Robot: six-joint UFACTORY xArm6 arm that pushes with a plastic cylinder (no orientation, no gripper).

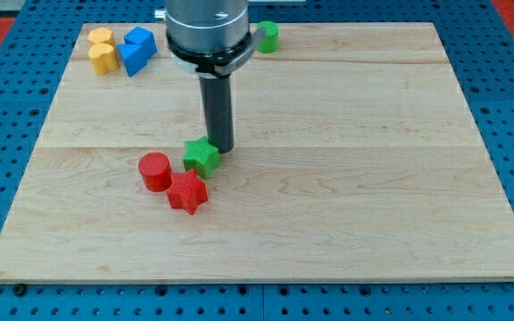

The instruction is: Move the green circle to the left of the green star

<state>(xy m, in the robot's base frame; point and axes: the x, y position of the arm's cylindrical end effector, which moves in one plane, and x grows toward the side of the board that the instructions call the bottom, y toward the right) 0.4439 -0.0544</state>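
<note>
The green star (pixel 202 156) lies near the middle of the wooden board (pixel 373 178). The green circle (pixel 267 37) sits near the view's top edge, partly hidden behind the arm's round body. My tip (pixel 221 147) rests just to the view's right of the green star, touching or nearly touching it, and far below the green circle.
A red circle (pixel 155 171) and a red star (pixel 187 193) lie just left of and below the green star. Two yellow blocks (pixel 103 51) and two blue blocks (pixel 137 49) sit at the view's top left.
</note>
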